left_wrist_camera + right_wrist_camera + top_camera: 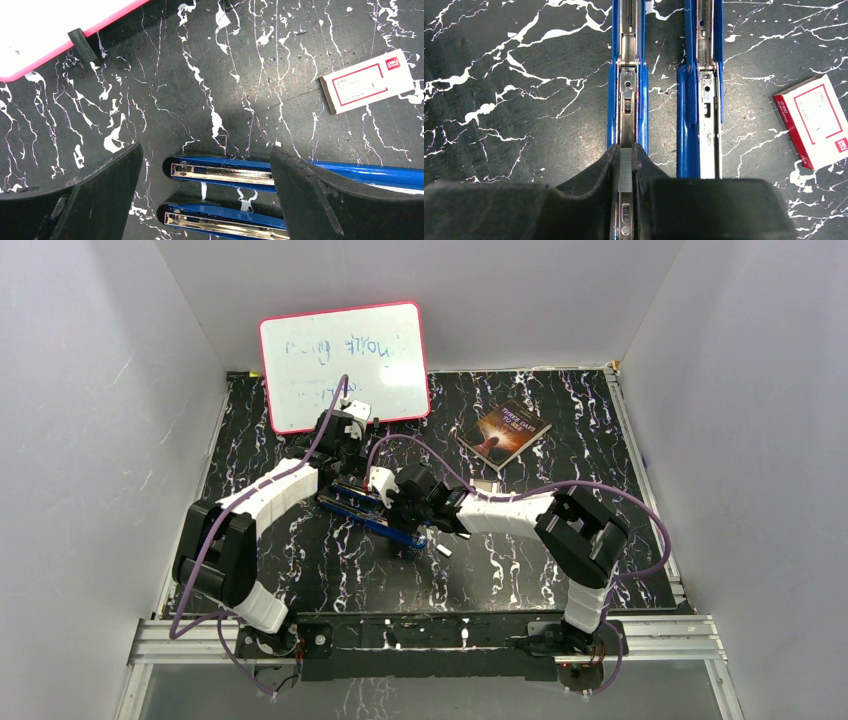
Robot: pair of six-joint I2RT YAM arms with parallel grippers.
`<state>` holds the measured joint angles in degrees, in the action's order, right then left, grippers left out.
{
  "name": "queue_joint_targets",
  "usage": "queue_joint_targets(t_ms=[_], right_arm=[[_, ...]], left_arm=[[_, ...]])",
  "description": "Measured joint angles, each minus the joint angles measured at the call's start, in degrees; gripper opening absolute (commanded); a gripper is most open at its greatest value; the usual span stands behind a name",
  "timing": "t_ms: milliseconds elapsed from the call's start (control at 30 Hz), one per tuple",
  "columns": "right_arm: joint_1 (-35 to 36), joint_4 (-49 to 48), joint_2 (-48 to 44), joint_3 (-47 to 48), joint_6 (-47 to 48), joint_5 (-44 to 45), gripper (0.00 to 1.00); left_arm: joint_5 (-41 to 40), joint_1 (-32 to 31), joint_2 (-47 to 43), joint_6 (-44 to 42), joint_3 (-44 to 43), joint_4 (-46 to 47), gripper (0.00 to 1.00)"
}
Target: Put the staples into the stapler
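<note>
Two opened blue staplers lie flat side by side, their halves running up the right wrist view, with the left gripper (205, 152) spread wide over one end, while at lower centre the right gripper (625, 162) pinches the staples (625, 174), the strip lying lengthwise along the left-hand channel (626, 75) directly beneath.
</note>
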<state>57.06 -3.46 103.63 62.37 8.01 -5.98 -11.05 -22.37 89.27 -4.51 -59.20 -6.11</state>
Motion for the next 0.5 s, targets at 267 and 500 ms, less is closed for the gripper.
queue_joint_targets(t_ms=[267,500], right_arm=[[0.02,0.13,-0.11,-0.04,-0.33,0.0,0.15],[0.02,0.42,-0.44,-0.35,-0.28,0.57,0.14]], left_arm=[[-0.13,0.0,0.0,0.0,0.0,-0.02,0.98],[-0.15,0.0,0.0,0.0,0.0,-0.02,0.98]])
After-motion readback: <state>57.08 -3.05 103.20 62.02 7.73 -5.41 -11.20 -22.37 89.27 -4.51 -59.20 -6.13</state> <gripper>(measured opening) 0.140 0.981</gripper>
